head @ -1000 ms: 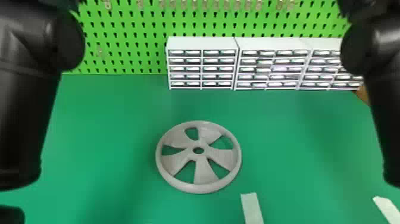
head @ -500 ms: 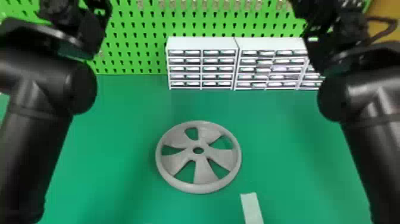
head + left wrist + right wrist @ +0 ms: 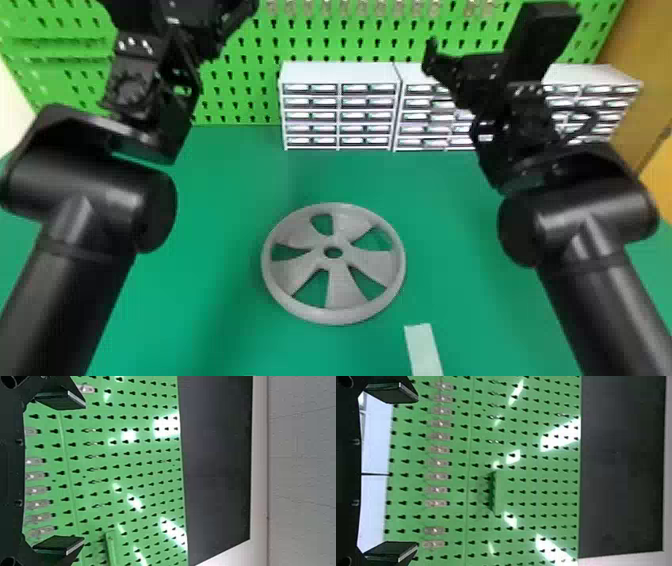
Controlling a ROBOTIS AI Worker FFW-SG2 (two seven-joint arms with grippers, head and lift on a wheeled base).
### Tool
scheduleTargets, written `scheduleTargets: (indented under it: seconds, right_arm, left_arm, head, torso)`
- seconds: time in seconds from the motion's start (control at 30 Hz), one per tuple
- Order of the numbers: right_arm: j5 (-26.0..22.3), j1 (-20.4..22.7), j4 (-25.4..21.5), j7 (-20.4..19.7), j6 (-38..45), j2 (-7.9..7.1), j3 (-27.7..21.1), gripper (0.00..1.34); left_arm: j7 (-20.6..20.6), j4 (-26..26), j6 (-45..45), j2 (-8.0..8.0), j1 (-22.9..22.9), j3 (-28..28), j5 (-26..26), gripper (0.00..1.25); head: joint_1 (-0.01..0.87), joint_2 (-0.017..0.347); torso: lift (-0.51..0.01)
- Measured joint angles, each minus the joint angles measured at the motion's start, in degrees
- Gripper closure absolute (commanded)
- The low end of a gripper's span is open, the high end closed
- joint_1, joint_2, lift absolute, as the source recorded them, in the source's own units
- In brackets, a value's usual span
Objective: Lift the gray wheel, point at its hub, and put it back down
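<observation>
Seeing, in the head view, a green desk [image 3: 240, 185] spreading below a green pegboard [image 3: 310, 30]. Facing that pegboard in both wrist views, and catching a dark panel [image 3: 218, 463] bordering it, with a pale wall [image 3: 305, 455] showing beyond in the left wrist view. Noticing, in the head view, white drawer cabinets [image 3: 337, 75] standing at the desk's far side, partly hiding behind the right arm [image 3: 605, 300], and the left arm [image 3: 65, 295] coming in opposite. Finding the gray wheel [image 3: 340, 295] lying flat on the desk between the two arms, well apart from both. Lowering the left pincer [image 3: 200, 25] over the far left of the head view, and, in the left wrist view, holding it wide open and empty. Lowering the right pincer [image 3: 487, 60] in front of the cabinets, likewise spreading its fingers wide in the right wrist view, gripping nothing. Making out, in the head view, a pale strip [image 3: 424, 350] lying on the desk near the wheel. Spotting small clear clips [image 3: 440, 477] hanging in a row on the pegboard in the right wrist view.
</observation>
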Motion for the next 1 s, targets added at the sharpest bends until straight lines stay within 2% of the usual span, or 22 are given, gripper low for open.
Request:
scheduleTargets:
  seconds: [0.5,0.63,0.8,1.0]
  right_arm:
    - [0.5,4.7,0.5,0.9,4.0,0.65,1.7,0.02]
    - [0.2,5.4,2.1,1.0,4.0,0.74,1.5,0.02]
    - [-1.2,6.8,5.0,1.8,2.2,1.21,0.3,0.03]
    - [-2.0,8.2,8.2,3.8,0.1,2.11,-1.2,0.05]
  left_arm:
    - [-0.6,0.1,6.7,-1.2,9.1,1.9,1.5,0.09]
    - [-1.6,0.5,9.0,-1.35,11.0,2.5,1.9,0.09]
    - [-6.3,2.7,8.0,-2.42,13.1,4.4,2.0,0.1]
    - [-6.6,4.6,5.5,-3.3,14.8,5.6,0.8,0.15]
  head:
    - [0.692,0.048]
    - [0.692,0.048]
    - [0.692,0.048]
    - [0.692,0.048]
  torso:
    - [-0.088]
    - [-0.088]
    - [-0.088]
    - [-0.088]
